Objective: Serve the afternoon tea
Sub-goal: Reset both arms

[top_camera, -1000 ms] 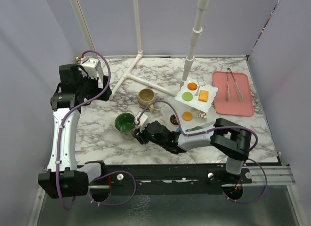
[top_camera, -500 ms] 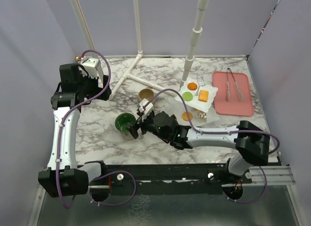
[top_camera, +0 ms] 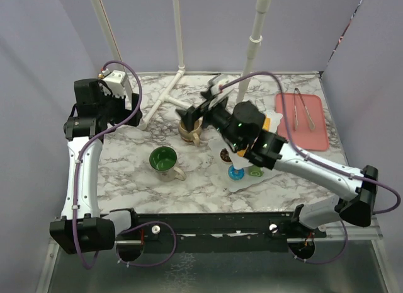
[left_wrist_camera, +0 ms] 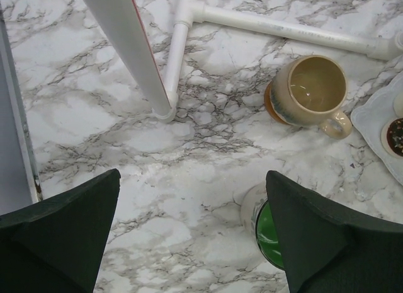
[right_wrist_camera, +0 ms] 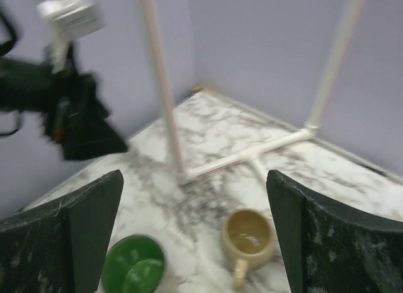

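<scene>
The green-lined mug (top_camera: pixel 164 159) stands upright on the marble, its handle toward the front right. The tan mug (top_camera: pixel 189 126) stands behind it. My right gripper (top_camera: pixel 196 107) hovers high over the tan mug, open and holding nothing. In its blurred wrist view the right gripper (right_wrist_camera: pixel 195 239) looks down on the green mug (right_wrist_camera: pixel 132 268) and the tan mug (right_wrist_camera: pixel 249 239). The white tiered stand (top_camera: pixel 244 181) is largely hidden under the right arm, with small pastries (top_camera: pixel 236 173) showing on its lowest plate. My left gripper (top_camera: pixel 133 113) is open at the back left. The left gripper (left_wrist_camera: pixel 195 242) frames bare marble, with the green mug (left_wrist_camera: pixel 267 233) half hidden behind its right finger.
White pipe legs (top_camera: pixel 173 101) lie across the back of the table, and a pole (top_camera: pixel 252 47) rises behind the stand. A pink tray (top_camera: pixel 318 132) with metal tongs (top_camera: pixel 303 110) sits at the back right. Purple walls close in the table's sides.
My right gripper opened, left the green mug standing on the table, then rose and swung back over the tan mug. The stand's lowest plate came into view. The left arm barely moved.
</scene>
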You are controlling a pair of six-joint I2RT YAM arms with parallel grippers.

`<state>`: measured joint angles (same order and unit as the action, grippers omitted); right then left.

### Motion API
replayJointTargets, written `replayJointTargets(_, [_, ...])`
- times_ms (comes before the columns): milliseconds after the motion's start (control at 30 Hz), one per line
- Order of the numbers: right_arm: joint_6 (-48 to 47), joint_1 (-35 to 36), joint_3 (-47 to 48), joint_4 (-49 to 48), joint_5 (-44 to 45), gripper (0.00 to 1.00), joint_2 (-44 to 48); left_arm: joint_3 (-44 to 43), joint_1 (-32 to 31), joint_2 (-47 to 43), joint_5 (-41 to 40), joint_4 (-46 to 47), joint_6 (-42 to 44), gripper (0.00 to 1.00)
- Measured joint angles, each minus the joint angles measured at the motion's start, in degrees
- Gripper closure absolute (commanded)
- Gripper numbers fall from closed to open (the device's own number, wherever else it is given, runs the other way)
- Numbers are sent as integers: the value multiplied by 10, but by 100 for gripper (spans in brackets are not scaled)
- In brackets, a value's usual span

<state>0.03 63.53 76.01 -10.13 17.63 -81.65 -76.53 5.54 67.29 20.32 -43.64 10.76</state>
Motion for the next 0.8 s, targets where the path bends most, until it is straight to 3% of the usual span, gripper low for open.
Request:
replayJointTargets(200, [7,-159,11,56,9,1,96,-19,45,5,11,3,15,1])
replayJointTargets(333, [29,-243,7,88,5,4,164,-37,111,22,42,4,33,1])
replayJointTargets(433, [60,-346,7,108,-4,5,187,-49,158,53,64,10,48,1])
replayJointTargets(667, [206,-646,-10,162,-70,2,113,-13,178,87,73,52,71,2])
replayJointTargets(800, [257,-709,-106,159,-24,0,70,49,179,104,72,115,71,1])
